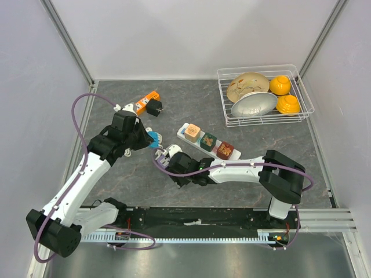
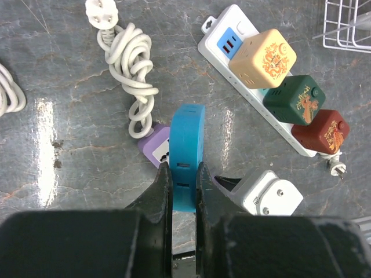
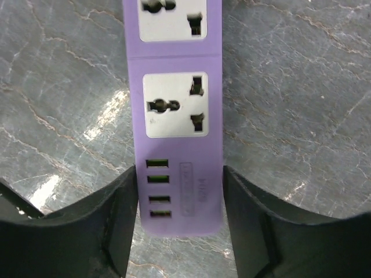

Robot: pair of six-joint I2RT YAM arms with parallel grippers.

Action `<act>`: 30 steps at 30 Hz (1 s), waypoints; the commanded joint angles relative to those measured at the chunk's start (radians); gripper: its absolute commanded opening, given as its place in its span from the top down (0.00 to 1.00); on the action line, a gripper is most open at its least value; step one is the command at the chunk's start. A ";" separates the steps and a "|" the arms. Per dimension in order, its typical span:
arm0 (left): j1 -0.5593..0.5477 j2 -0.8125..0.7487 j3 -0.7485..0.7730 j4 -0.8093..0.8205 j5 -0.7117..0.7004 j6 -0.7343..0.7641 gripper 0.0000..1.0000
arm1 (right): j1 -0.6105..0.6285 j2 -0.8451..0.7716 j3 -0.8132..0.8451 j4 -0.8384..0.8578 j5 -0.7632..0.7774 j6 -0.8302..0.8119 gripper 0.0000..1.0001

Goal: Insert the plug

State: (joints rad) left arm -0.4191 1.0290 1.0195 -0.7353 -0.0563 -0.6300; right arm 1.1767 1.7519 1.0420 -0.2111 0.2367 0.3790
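Note:
The blue plug stands on edge between my left gripper's fingers, which are shut on its flat sides. It hangs well above one end of the purple power strip, which lies flat on the grey table. In the top view the left gripper and blue plug are left of centre. My right gripper straddles the USB end of the purple strip, pads against both long sides with no gap showing. Two of the strip's universal sockets face up ahead of the fingers. The right gripper sits just below the left one.
A white power strip with three coloured cube adapters lies right of the grippers. A coiled white cable with its own plug lies beyond the blue plug. An orange strip with a black adapter sits at the back. A wire rack holds bowls at the back right.

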 commanded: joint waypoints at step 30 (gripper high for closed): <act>-0.050 0.072 0.054 -0.110 -0.060 -0.111 0.98 | 0.003 -0.115 -0.072 0.194 -0.282 -0.023 0.09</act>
State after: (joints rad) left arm -0.4595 1.1007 1.0344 -0.8196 -0.0826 -0.7063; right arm 1.1759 1.7237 1.0069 -0.0631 -0.1192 0.3790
